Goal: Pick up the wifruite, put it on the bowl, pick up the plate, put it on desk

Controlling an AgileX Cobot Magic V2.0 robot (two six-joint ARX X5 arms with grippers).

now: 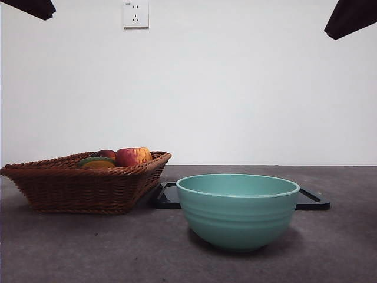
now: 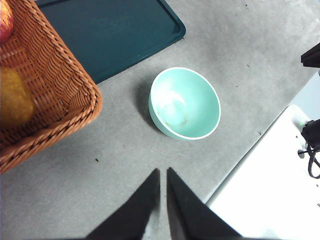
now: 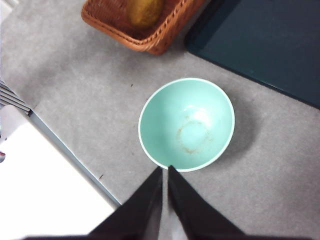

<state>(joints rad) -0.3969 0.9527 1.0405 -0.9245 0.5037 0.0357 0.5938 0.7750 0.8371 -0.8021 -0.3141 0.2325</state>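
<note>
On desk (image 1: 70,247), bowl (image 3: 186,124) sits below both end effectors (pressed together, empty).

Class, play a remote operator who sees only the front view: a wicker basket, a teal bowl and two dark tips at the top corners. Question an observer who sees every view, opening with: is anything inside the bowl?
Observer: No. The teal bowl is empty, with only a faint brownish ring on its bottom.
Operator: What is the black thing behind it?
Observer: A dark flat tray, bare where the wrist views show it.
Operator: Are the pincers holding anything?
Observer: No. The left pincer and right pincer are both shut and empty, high above the desk.
Operator: What lies low in the basket?
Observer: A brownish-orange fruit on the wicker basket's floor.
</note>
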